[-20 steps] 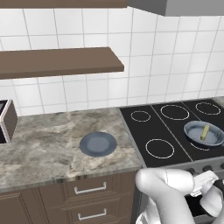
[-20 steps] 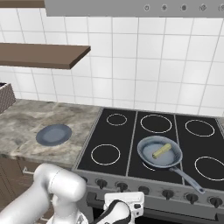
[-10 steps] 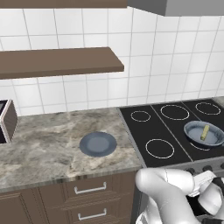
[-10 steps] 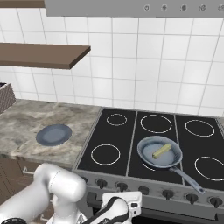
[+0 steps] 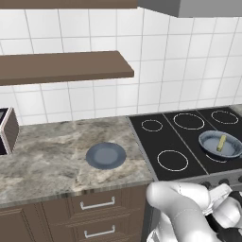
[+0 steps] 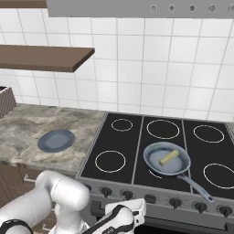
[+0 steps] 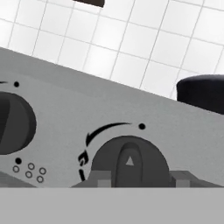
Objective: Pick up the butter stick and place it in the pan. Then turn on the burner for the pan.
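The pale-yellow butter stick [image 6: 168, 157] lay in the round grey-blue metal pan [image 6: 153, 165]. The end effector [image 7: 129, 178], fingers flanking a dark stove knob [image 7: 129, 162], width unclear, needed to grip and twist.

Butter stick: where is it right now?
The butter stick lies inside the pan on the cooktop's front middle burner, right of the plate on the counter.

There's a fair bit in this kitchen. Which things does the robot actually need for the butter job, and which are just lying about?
Part of the job:
- butter stick, lying in the pan
- pan on the cooktop
- burner ring under the pan
- stove knob, close in front of the gripper

Just lying about:
- blue-grey plate on the counter
- wooden shelf
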